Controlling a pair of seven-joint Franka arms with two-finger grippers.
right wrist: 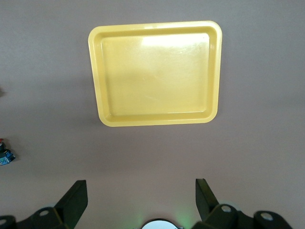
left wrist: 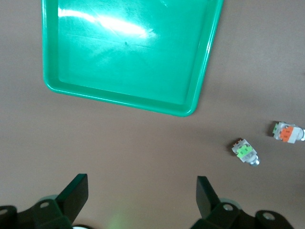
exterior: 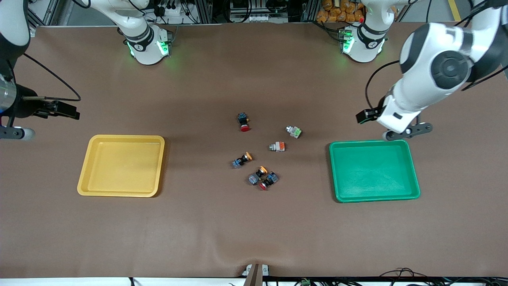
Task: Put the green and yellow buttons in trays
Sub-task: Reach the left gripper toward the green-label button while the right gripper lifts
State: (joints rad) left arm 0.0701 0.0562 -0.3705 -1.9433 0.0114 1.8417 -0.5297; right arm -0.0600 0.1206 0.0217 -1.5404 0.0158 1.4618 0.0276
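The yellow tray (exterior: 119, 194) lies toward the right arm's end and the green tray (exterior: 377, 197) toward the left arm's end; both are empty. Between them lie a green-blocked silver button (exterior: 294, 131), an orange-blocked silver button (exterior: 277, 147) and two yellow-capped buttons (exterior: 242, 160) (exterior: 258, 174). My left gripper (exterior: 406, 132) is open and empty, over the table by the green tray's rim (left wrist: 119, 98). Its wrist view shows the green-blocked button (left wrist: 245, 151) and the orange-blocked button (left wrist: 287, 133). My right gripper (exterior: 58, 113) is open and empty, over the table beside the yellow tray (right wrist: 157, 119).
Two red-capped black-and-blue switches lie among the buttons, one (exterior: 243, 121) farthest from the front camera and one (exterior: 269, 180) touching a yellow-capped button. A blue-bodied switch (right wrist: 5, 156) shows at the edge of the right wrist view. The brown mat covers the table.
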